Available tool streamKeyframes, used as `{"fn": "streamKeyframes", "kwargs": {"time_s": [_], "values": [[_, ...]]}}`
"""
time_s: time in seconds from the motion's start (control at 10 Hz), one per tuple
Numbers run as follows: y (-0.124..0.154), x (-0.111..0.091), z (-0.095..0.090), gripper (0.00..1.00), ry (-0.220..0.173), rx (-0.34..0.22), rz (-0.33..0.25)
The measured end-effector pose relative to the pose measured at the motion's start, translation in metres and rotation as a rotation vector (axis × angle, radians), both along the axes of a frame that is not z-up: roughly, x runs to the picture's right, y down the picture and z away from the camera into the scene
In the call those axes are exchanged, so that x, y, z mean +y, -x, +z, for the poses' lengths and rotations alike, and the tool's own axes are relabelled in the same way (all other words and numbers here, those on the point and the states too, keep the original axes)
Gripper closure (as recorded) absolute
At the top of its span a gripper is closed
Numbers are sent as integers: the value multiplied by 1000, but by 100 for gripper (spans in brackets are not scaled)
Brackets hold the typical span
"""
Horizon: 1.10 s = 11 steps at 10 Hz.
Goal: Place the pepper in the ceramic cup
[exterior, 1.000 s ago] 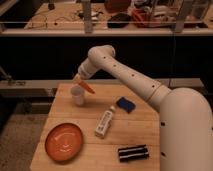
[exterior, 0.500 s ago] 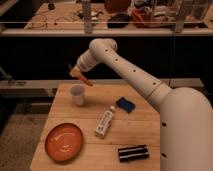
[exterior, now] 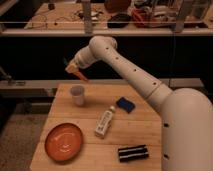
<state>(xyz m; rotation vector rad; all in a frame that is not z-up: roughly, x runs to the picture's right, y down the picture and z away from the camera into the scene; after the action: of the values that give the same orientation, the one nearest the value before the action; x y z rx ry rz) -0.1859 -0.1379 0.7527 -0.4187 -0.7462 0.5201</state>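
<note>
The small white ceramic cup [exterior: 77, 95] stands upright on the wooden table [exterior: 145, 130] near its far left. My gripper [exterior: 73, 67] hangs in the air above and slightly behind the cup, shut on the slim orange pepper [exterior: 80, 75]. The pepper points down and to the right, and its tip is well above the cup's rim. My white arm reaches in from the right.
A round orange plate [exterior: 64, 142] lies at the front left. A white tube-shaped bottle [exterior: 105, 122] lies in the middle. A blue object [exterior: 126, 104] lies right of the cup. A black object [exterior: 133, 152] lies at the front. A dark shelf stands behind the table.
My gripper has risen with the pepper, from well above the cup's rim to higher still, and drifted slightly left.
</note>
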Motion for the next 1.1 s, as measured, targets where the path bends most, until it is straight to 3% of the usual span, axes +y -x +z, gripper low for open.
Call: {"fn": "streamKeyframes", "kwargs": {"time_s": [0.3, 0.6, 0.9, 1.1], "values": [[3, -11, -19, 100, -42, -49, 10], [3, -12, -29, 100, -43, -96, 24], [-3, 1, -23, 100, -26, -149, 71], [-6, 11, -18, 100, -38, -196, 108]]}}
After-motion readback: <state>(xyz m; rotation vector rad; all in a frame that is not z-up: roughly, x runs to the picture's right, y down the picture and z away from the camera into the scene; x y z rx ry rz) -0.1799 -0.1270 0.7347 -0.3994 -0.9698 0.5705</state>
